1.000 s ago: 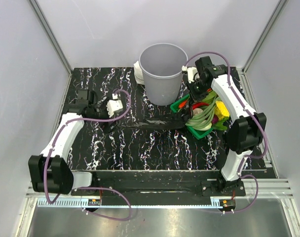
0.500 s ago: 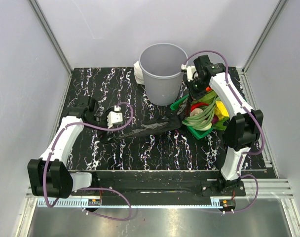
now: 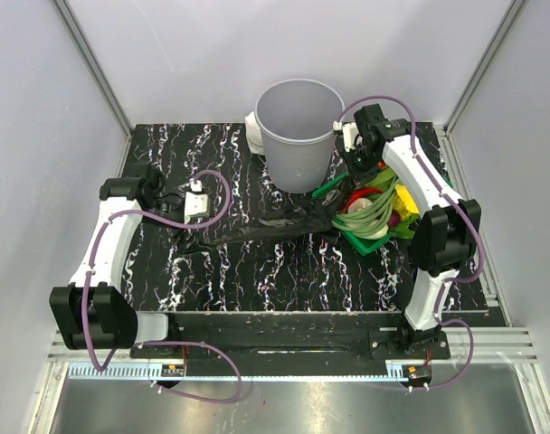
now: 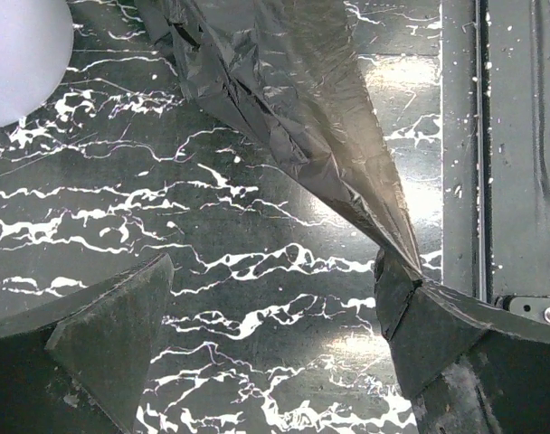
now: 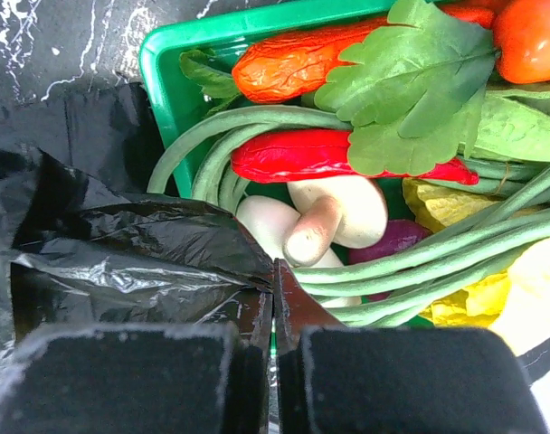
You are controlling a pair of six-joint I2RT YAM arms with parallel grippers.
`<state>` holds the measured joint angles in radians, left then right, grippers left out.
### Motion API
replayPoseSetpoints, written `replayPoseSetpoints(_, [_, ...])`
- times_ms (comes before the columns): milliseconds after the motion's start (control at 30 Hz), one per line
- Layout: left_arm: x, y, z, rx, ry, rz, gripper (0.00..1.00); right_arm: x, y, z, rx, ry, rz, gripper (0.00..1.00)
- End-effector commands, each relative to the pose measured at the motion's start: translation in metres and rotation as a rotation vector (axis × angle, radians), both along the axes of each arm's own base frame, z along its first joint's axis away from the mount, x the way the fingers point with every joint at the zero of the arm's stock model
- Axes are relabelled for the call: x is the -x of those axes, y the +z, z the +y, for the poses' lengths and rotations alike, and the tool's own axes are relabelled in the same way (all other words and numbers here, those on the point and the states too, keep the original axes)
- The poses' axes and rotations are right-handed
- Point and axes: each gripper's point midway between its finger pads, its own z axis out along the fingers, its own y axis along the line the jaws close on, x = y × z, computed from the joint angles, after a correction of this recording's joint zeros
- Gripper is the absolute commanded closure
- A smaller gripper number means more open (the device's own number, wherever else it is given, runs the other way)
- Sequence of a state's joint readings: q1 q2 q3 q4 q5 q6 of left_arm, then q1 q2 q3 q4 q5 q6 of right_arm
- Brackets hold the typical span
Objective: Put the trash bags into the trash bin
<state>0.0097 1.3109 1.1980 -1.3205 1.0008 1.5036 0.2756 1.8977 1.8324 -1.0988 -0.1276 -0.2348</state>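
Where R gripper (image 5: pixel 275 303) pinches, bag (image 5: pixel 148 237) edge hidden

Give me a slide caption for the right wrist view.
Right gripper, jaws shut, pinches black trash bag beside green vegetable basket.

Black marble-look table (image 3: pixel 257 271) w/ grey trash bin (image 3: pixel 298 136) at back, white roll (image 3: pixel 253 127) behind it, green veg basket (image 3: pixel 356 242) at right, trash bag (image 3: pixel 257 228) across centre.

Bright, even overhead light leaves white glare on the crinkled trash bag (image 4: pixel 293 117) and glossy table (image 4: pixel 212 298).
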Motion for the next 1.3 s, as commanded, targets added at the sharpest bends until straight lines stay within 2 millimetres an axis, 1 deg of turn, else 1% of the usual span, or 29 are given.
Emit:
replayPoseSetpoints(0, [0.036,0.021,-0.001,0.07,-0.004,0.089,0.01,-0.007,0.001,-0.012,0.032,-0.023,-0.035,1.0])
replayPoseSetpoints(67, [0.037,0.021,0.003,0.053,0.009,0.076,0.01,-0.009,-0.002,-0.02,0.038,-0.041,-0.028,1.0])
replayPoseSetpoints(200, [0.044,0.014,0.011,0.002,0.018,0.056,0.01,-0.016,-0.005,-0.032,0.04,-0.068,-0.035,1.0])
replayPoseSetpoints(333, [0.056,0.005,0.017,-0.043,0.022,0.051,0.01,-0.022,-0.008,-0.038,0.041,-0.081,-0.035,1.0])
replayPoseSetpoints(467, [0.064,-0.001,0.02,-0.069,0.019,0.035,0.01,-0.026,-0.007,-0.04,0.041,-0.089,-0.041,1.0])
replayPoseSetpoints(633, [0.069,0.007,0.018,-0.061,0.021,-0.014,0.01,-0.027,-0.005,-0.04,0.037,-0.096,-0.044,1.0])
replayPoseSetpoints(733, [0.068,0.019,0.008,0.016,0.022,-0.017,0.01,-0.024,-0.002,-0.038,0.02,-0.094,-0.045,1.0])
replayPoseSetpoints(800, [0.058,0.029,0.0,0.089,0.034,-0.021,0.01,-0.021,0.001,-0.034,-0.001,-0.089,-0.042,1.0])
replayPoseSetpoints(867, [0.037,0.04,-0.008,0.163,0.092,-0.003,0.01,-0.015,0.005,-0.028,-0.037,-0.081,-0.036,1.0])
replayPoseSetpoints(933, [0.014,0.043,-0.018,0.204,0.122,-0.004,0.01,-0.01,0.01,-0.021,-0.076,-0.07,-0.034,1.0])
replayPoseSetpoints(967, [0.0,0.044,-0.021,0.213,0.145,-0.024,0.01,-0.006,0.013,-0.017,-0.092,-0.062,-0.034,1.0])
replayPoseSetpoints(1000, [-0.011,0.042,-0.035,0.217,0.124,-0.064,0.01,-0.004,0.015,-0.015,-0.099,-0.058,-0.037,1.0])
replayPoseSetpoints(1033, [-0.019,0.036,-0.044,0.2,0.134,-0.078,0.01,-0.001,0.018,-0.013,-0.102,-0.052,-0.042,1.0])
replayPoseSetpoints(1100, [-0.032,0.03,-0.066,0.163,0.13,-0.133,0.01,0.004,0.022,-0.008,-0.118,-0.029,-0.048,1.0])
replayPoseSetpoints(1167, [-0.042,0.024,-0.089,0.127,0.131,-0.176,0.01,0.007,0.024,-0.007,-0.12,-0.023,-0.049,1.0])
replayPoseSetpoints(1200, [-0.052,0.021,-0.096,0.114,0.153,-0.19,0.01,0.008,0.025,-0.005,-0.121,-0.018,-0.052,1.0])
replayPoseSetpoints(1267, [-0.061,0.02,-0.118,0.104,0.152,-0.221,0.01,0.011,0.025,-0.004,-0.123,-0.007,-0.051,1.0])
